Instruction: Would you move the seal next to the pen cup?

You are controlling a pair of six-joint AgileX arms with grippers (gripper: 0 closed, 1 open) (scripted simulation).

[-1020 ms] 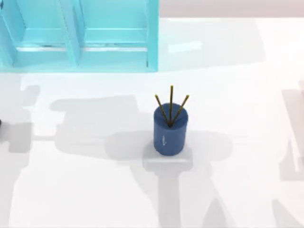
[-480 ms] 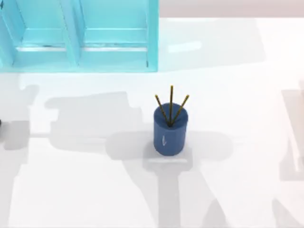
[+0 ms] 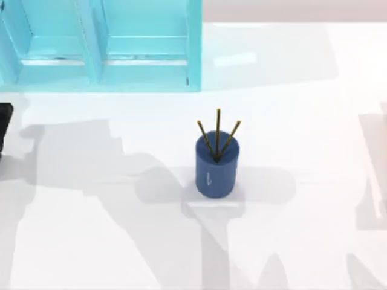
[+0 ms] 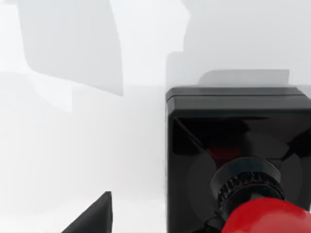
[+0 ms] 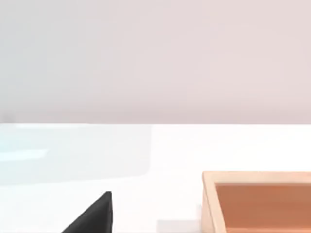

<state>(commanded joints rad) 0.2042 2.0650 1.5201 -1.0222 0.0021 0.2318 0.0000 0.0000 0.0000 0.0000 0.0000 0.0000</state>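
Observation:
The pen cup (image 3: 214,171) is a dark blue cylinder with three thin yellow-brown pencils and stands upright at the table's middle. In the left wrist view the seal (image 4: 233,145) stands close below, its black square base on the white table and its glossy red knob (image 4: 267,218) nearest the camera. My left gripper (image 4: 204,229) hovers open right over the seal, with one black fingertip (image 4: 92,218) off to the side and apart from the base. A black shape (image 3: 5,124) pokes in at the top view's left edge. My right gripper (image 5: 204,229) is parked and open, one fingertip (image 5: 92,218) showing.
A cyan shelf unit (image 3: 103,45) stands along the back left of the table. The right wrist view shows a wooden tray (image 5: 257,194) on the table. White tabletop (image 3: 109,241) surrounds the cup on all sides.
The left arm's shadow has slid toward the left side of the table. A black shape has come into the top view at the left edge. The cup has not moved.

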